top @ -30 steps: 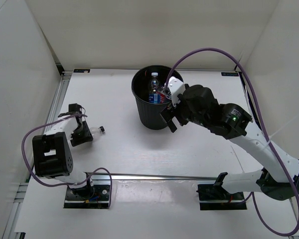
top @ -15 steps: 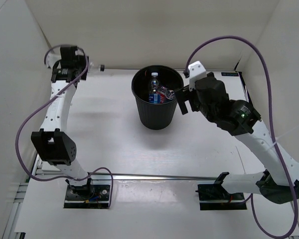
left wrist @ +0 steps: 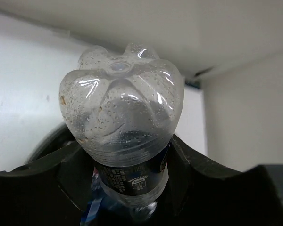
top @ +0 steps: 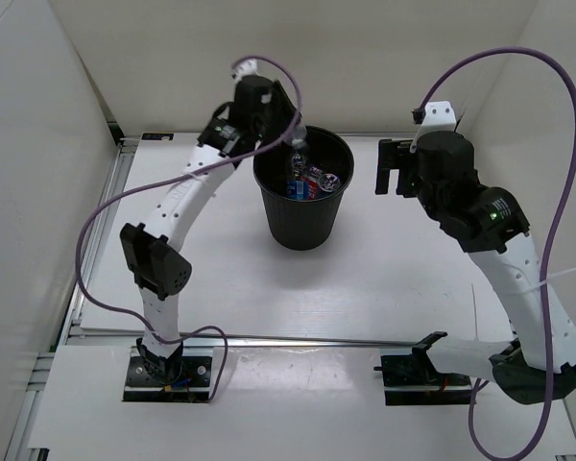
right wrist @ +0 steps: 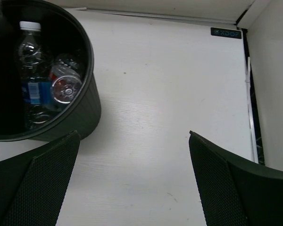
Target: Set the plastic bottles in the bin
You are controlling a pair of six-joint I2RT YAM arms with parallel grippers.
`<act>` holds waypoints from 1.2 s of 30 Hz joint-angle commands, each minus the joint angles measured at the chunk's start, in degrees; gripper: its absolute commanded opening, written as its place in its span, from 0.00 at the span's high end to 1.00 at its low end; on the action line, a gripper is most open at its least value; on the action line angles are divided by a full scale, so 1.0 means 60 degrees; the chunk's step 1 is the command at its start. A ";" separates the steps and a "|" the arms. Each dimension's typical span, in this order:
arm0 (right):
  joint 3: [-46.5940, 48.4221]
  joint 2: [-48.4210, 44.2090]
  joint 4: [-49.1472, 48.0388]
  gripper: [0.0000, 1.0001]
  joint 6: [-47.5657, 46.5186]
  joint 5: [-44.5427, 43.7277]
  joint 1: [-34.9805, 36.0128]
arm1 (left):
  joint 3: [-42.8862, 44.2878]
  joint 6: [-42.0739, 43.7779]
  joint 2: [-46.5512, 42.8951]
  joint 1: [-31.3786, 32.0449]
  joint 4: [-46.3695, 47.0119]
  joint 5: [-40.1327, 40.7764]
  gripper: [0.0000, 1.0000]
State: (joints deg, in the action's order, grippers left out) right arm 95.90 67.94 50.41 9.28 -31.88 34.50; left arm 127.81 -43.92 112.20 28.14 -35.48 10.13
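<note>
Left end effector (top: 288, 136) swung its bottle (left wrist: 121, 122) over the bin (top: 302, 219) holding bottles (right wrist: 47, 82).

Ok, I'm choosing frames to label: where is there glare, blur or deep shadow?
Top external: sharp, evenly lit, faint shadow by the bin. Left wrist: glints on the held bottle, background soft. Right wrist: bin interior dark, fingers near-black.

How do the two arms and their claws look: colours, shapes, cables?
The left arm and right arm have white links and bulky black joint housings. A purple cable loops along each. A green light glows on the right arm. The left claw and right claw are black; the right claw's fingers have a fine mesh texture.
</note>
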 commanded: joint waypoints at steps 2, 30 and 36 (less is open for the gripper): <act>0.0409 -0.0264 -0.0302 0.00 0.0562 0.0508 0.0007 | -0.1304 0.1504 -0.0491 0.0655 -0.0282 0.0770 0.83; -0.0924 0.2314 0.0769 0.00 0.5911 0.8022 -0.5926 | -0.8071 0.2287 -0.8926 0.3030 -0.0954 0.5736 0.00; -0.0646 0.2402 0.0680 0.00 0.5441 0.7191 -0.6014 | -0.8513 0.0262 -1.0847 0.3030 -0.4233 0.7948 0.00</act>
State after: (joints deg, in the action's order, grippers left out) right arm 89.69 84.01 56.40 43.59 11.51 -1.02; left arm 77.95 -34.37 48.25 46.26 -49.30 49.76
